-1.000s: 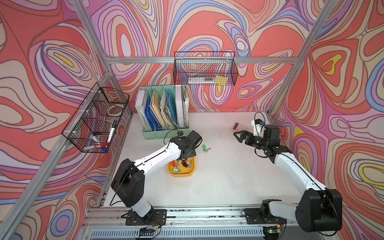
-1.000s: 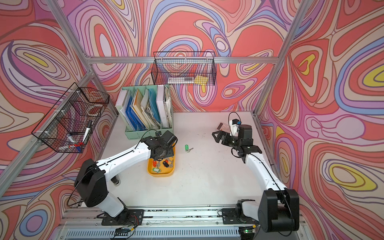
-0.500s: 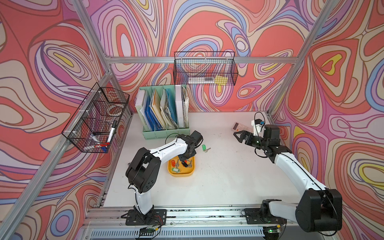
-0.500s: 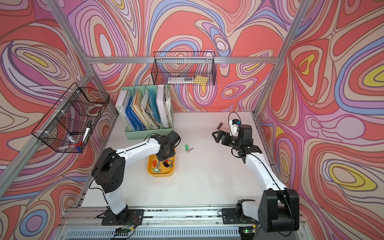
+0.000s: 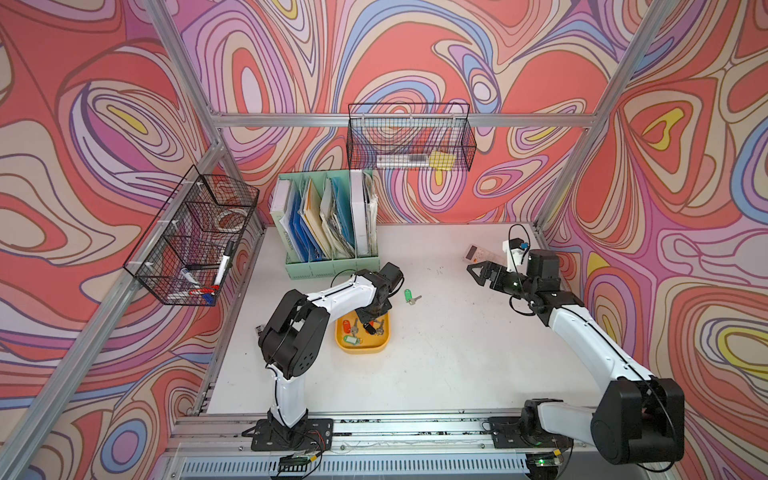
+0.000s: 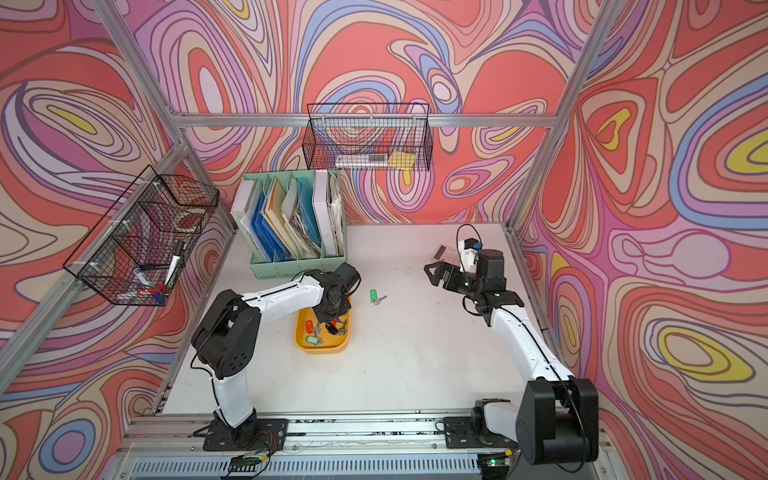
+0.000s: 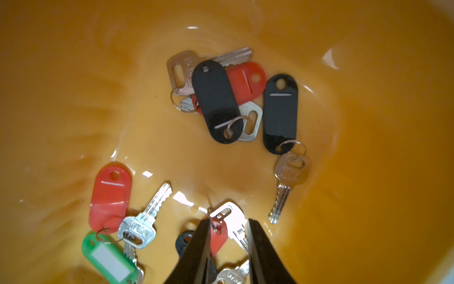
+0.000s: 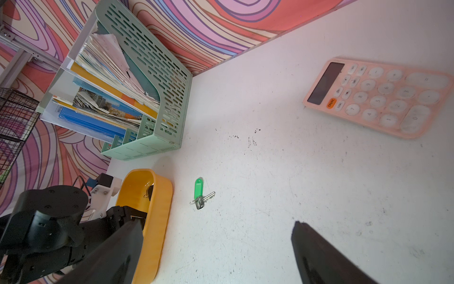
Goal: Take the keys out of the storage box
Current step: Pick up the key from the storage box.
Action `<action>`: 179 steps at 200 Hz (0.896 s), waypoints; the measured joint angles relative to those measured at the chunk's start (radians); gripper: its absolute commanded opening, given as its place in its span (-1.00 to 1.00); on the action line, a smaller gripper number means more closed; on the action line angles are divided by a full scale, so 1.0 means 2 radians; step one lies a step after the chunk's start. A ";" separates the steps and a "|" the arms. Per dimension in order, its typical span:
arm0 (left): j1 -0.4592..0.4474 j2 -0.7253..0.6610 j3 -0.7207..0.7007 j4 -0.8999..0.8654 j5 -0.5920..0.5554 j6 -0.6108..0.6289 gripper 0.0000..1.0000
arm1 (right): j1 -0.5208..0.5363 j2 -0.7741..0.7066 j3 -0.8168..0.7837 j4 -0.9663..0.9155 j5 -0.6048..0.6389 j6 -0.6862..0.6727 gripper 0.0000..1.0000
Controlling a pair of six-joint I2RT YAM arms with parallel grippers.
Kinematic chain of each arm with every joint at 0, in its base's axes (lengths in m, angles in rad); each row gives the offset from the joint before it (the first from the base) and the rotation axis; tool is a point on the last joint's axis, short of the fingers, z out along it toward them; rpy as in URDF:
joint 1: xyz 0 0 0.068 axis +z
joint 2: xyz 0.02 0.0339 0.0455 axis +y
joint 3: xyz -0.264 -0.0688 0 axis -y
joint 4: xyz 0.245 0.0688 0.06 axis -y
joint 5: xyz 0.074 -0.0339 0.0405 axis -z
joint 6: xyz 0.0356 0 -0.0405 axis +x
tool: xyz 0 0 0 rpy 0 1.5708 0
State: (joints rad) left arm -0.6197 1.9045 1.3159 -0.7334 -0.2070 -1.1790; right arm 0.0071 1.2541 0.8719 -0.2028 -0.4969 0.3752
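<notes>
Item: keys (image 7: 216, 98), mostly in the storage box (image 5: 362, 350); one green-tagged set (image 5: 408, 295) out on the desk (image 5: 457, 353). My left fingers (image 7: 196, 248) straddle a red-tagged set (image 7: 217, 239); whether they grip it, I cannot tell. My right fingers (image 8: 319, 258) gape, empty. Step: pickup. Next: pinch firmly, lift clear of the rim.
</notes>
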 measured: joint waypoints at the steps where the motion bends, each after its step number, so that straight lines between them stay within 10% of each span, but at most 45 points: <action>1: 0.000 0.000 0.000 0.000 0.000 0.000 -0.45 | 0.000 0.000 0.000 0.000 0.000 0.000 0.96; 97: 0.003 0.005 -0.010 0.009 0.007 0.000 -1.00 | 0.000 0.000 0.000 0.000 0.000 0.000 0.97; 179: -0.002 -0.070 -0.056 0.055 -0.013 0.045 -1.00 | 0.000 0.000 0.000 0.000 0.001 -0.002 0.96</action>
State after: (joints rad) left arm -0.6247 1.7653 1.2037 -0.6228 -0.2325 -1.0897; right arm 0.0071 1.2541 0.8719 -0.2028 -0.4942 0.3710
